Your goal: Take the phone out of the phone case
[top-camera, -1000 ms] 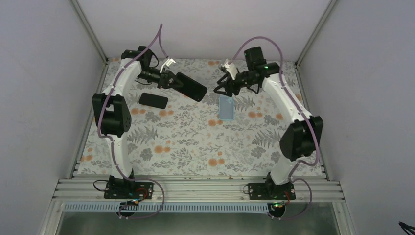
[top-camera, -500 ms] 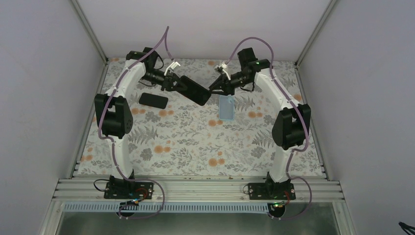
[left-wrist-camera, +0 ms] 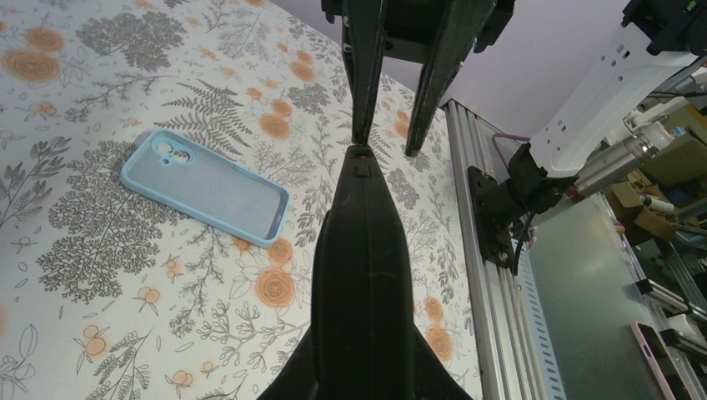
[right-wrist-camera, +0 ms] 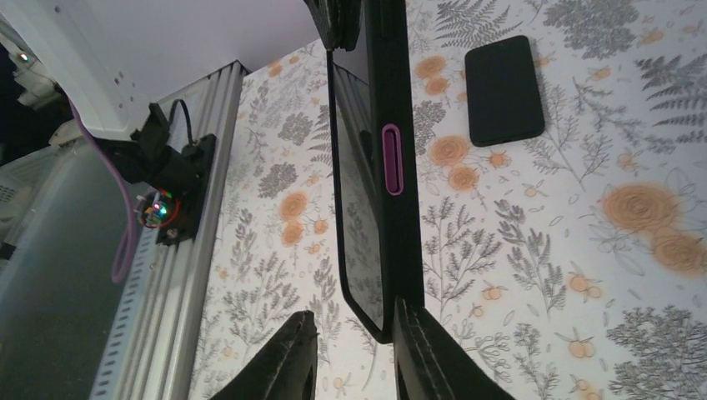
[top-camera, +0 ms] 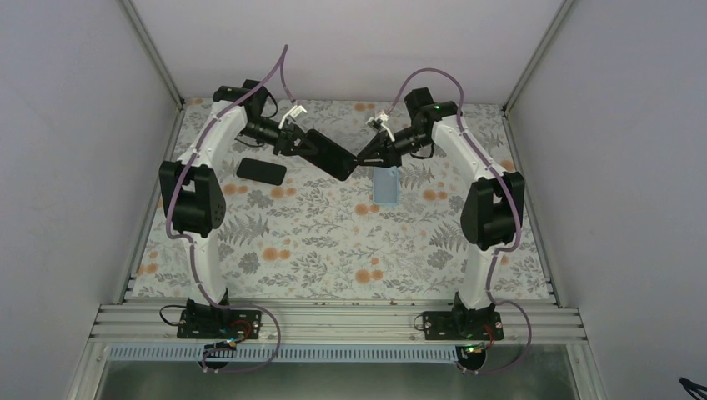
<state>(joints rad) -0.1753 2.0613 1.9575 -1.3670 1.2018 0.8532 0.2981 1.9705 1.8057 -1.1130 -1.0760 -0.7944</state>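
Observation:
My left gripper [top-camera: 292, 142] is shut on one end of the black phone [top-camera: 330, 155] and holds it tilted above the table. In the left wrist view the phone [left-wrist-camera: 363, 250] shows edge-on between my left gripper's [left-wrist-camera: 363, 377] fingers. My right gripper [top-camera: 363, 157] is open at the phone's free end. In the right wrist view that end [right-wrist-camera: 371, 167], with a purple side button, sits between the spread fingers of the right gripper [right-wrist-camera: 354, 333], close against the right finger [right-wrist-camera: 433, 358]. The light blue phone case [top-camera: 385, 183] lies empty and flat on the table; it also shows in the left wrist view [left-wrist-camera: 204, 187].
A second all-black phone [top-camera: 261, 171] lies flat on the floral table cover at the left, also in the right wrist view [right-wrist-camera: 503, 90]. White walls stand close behind and beside the table. An aluminium rail [top-camera: 333, 321] runs along the near edge.
My right gripper has moved slightly left and down to the phone's free end, jaws open around it. My left gripper has shifted the phone slightly right.

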